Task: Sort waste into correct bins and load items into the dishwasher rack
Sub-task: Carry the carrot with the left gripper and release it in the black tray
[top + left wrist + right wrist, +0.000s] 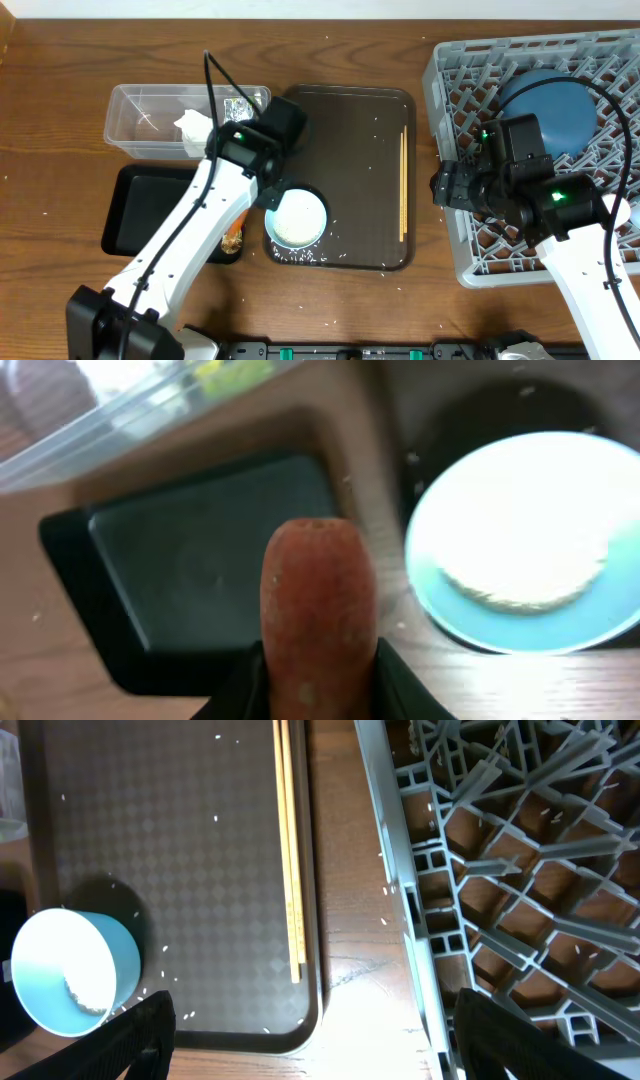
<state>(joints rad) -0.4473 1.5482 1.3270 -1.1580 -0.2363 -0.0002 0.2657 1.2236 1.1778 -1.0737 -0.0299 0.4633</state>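
Spanning the whole overhead view, the wooden counter (60, 60) carries everything. The grey dishwasher rack (470, 60) fills its right side, and the large blue plate (550, 115) stands among the pegs near the rack's far end. The dark brown serving tray (360, 150) lies in the middle. To its left sit the clear tub (140, 115), farther back, and the black tray (145, 210), nearer the front.

The right claw (315, 1020) hangs over the rack's left wall with its jaws wide and nothing between them. The left claw (320, 685) is closed narrowly on the thick end of the orange carrot (318, 610). It holds the carrot above the right end of the black tray, just beside the bowl.

The bowl (297, 217), blue outside and white inside, stands on the serving tray's near left corner with a pale lump in its bottom. The chopsticks (403, 180) lie side by side along the serving tray's right edge.

The crumpled tissue (195, 128) and the snack wrapper (240, 107) rest in the right half of the tub. Loose rice grains (300, 255) are scattered over the serving tray, thickest in front of the bowl.
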